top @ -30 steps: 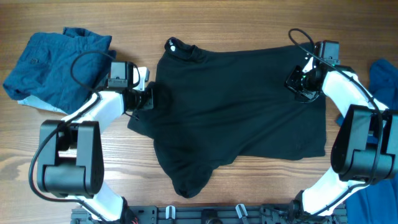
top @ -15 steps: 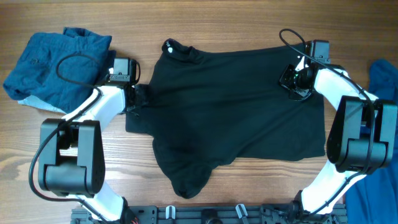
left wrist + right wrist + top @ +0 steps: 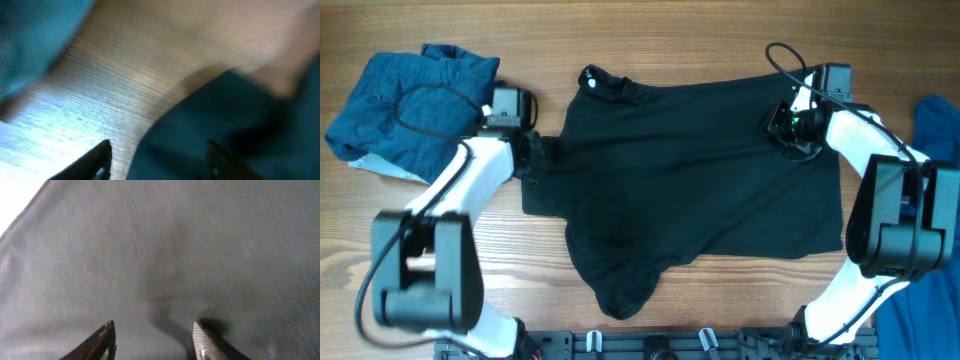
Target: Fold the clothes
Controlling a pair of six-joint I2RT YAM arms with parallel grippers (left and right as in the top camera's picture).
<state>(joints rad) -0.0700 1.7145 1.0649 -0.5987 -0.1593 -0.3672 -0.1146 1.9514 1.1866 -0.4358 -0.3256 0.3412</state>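
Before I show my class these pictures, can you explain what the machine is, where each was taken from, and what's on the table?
A robot with two arms, each ending in a two-finger gripper. The wide picture looks straight down on the table. The two close-ups come from cameras on the wrists. A black garment lies spread in the middle, a teal-blue garment at the left, a brighter blue garment at the right edge. The left gripper is at the black garment's left edge, the right gripper over its upper right. Both look open, holding nothing.
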